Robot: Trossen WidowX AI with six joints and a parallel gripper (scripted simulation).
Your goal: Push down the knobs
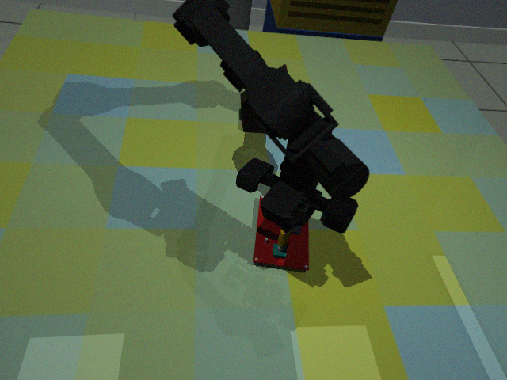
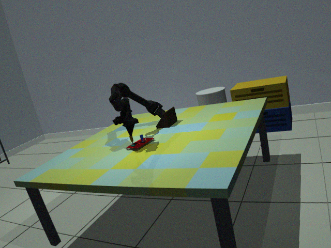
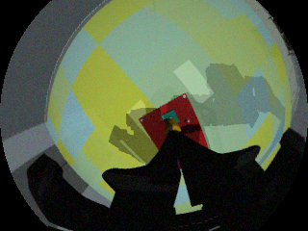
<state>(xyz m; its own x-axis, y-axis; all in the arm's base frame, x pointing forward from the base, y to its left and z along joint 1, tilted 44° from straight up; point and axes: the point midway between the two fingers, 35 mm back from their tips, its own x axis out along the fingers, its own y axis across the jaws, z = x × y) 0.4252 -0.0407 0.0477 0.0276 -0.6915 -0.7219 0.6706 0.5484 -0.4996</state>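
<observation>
The red circuit board (image 1: 261, 250) (image 2: 137, 145) (image 3: 156, 130) stands on the checkered table. A yellow knob (image 1: 281, 237) (image 2: 131, 139) (image 3: 173, 126) stands raised on its shaft over a teal potentiometer (image 1: 280, 251) (image 3: 169, 117) near the board's front end. A blue knob (image 1: 296, 226) (image 2: 141, 139) stands further back, partly hidden by the gripper in the top view. My gripper (image 1: 283, 229) (image 2: 130, 135) (image 3: 172, 134) is shut with nothing between the fingers. Its tips point down, right above the top of the yellow knob. I cannot tell if they touch it.
The arm's base (image 2: 167, 119) sits on the table behind the board. A yellow and blue crate (image 1: 331, 14) (image 2: 260, 93) and a white cylinder (image 2: 211, 96) stand beyond the table's far edge. The arm's shadow falls left of the board.
</observation>
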